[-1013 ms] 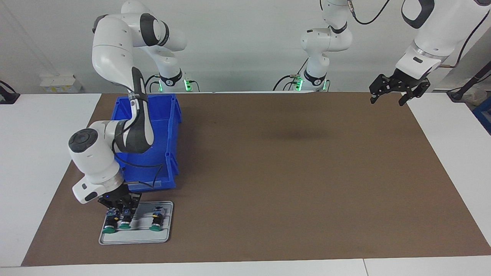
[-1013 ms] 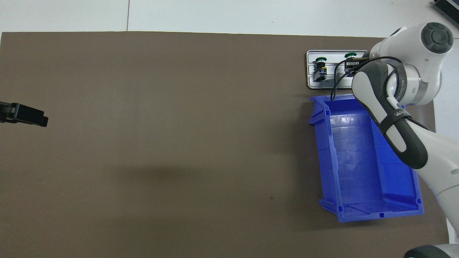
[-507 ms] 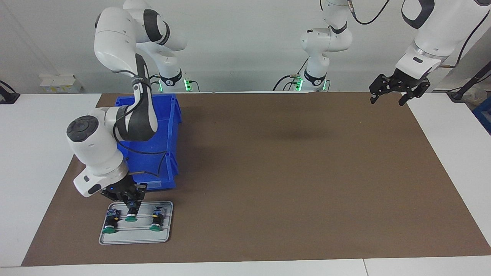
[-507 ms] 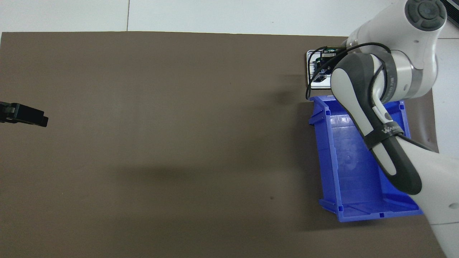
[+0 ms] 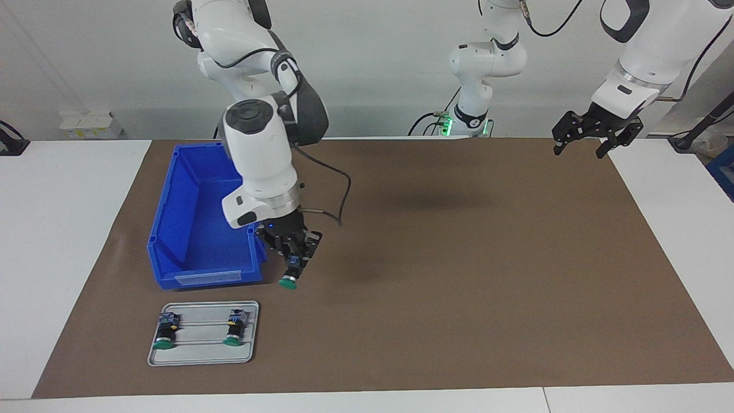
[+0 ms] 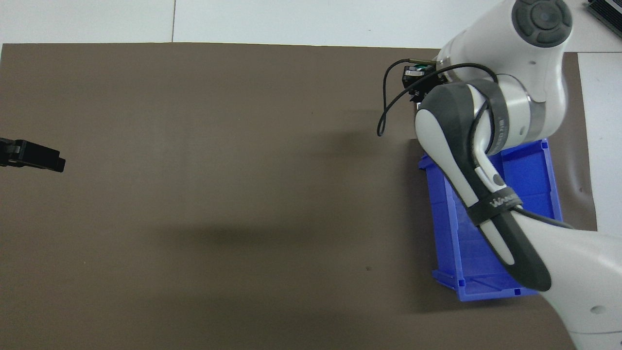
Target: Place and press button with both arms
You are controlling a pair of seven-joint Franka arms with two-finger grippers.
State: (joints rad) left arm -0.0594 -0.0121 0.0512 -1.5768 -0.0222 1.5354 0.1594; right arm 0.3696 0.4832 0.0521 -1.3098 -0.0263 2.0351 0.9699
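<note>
Going by the facing view, clock read off the counter [image 5: 459, 258].

Up at 2 o'clock the left gripper [image 5: 578, 150] waits over the corner of the mat, fingers spread, nothing in them.

At 10 o'clock is the blue bin [image 5: 206, 279].

Just off the bin's corner that faces the middle of the counter, at roughly 8 o'clock, the right gripper [image 5: 295, 259] hangs over bare mat. Its fingers are clamped on the button [image 5: 288, 279]. The green cap points down and tips away from the robots, clear of the mat as far as I can tell.

Farthest out, at 7 o'clock, the grey tray [image 5: 200, 360] has two spare buttons [image 5: 164, 334] lying on it.

My take on doing this bit well:
- Carry it toward the open middle, where both arms should reach.
- Stay high enough to clear the bin rim.
- I reckon the wrist has to roll before touchdown so the body goes down and the cap faces up. Otherwise the left has nothing to push on.
- Lower slowly, since a small top-heavy part like that will probably tip.
- I'd hold on with the right while the left comes in to press.
</note>
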